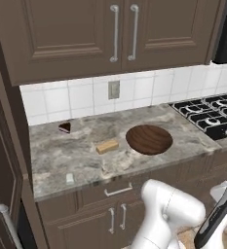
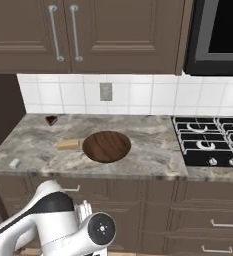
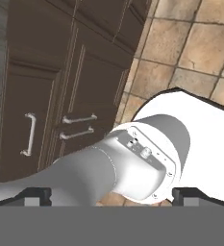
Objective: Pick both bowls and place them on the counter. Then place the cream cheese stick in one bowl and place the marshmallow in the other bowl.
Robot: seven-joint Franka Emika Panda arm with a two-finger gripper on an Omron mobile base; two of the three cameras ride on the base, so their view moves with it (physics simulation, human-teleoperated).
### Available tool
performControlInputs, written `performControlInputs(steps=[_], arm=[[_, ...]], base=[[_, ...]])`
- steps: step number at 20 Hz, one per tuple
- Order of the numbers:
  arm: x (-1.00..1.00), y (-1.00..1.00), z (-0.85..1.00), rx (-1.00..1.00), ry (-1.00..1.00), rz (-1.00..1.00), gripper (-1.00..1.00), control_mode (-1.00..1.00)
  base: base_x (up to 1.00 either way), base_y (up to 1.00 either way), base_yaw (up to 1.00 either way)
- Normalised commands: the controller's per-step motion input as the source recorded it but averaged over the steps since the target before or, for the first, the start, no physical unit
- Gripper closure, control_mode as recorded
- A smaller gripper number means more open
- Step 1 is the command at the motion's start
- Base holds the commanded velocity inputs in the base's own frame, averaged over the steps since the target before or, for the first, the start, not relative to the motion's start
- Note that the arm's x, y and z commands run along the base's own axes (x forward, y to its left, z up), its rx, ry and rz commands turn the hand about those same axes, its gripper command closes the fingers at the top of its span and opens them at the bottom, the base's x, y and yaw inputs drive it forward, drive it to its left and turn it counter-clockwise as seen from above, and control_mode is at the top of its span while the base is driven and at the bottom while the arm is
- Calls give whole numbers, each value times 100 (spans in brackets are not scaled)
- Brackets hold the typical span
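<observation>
Resting upright on the marbled counter (image 1: 61,155), the wooden bowl (image 1: 149,139) sits ready beside the cream cheese stick (image 1: 107,146), marshmallow (image 1: 70,178) near the front edge, while the gripper (image 3: 111,194), low by the cabinets, gapes wide, empty.

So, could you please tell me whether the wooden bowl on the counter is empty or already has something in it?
Empty. The wooden bowl shows only bare wood grain inside; the cream cheese stick lies on the counter just beside it.

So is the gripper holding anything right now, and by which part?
Nothing is held: the gripper is open, its fingers spread with no task item between them.
</observation>
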Motion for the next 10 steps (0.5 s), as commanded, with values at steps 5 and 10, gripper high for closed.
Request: performControlInputs(steps=[5, 10], arm=[[0, 0, 0, 0, 0, 0, -100, 100], [0, 0, 0, 0, 0, 0, -100, 100]], base=[[-100, 0, 0], [-100, 6, 0]])
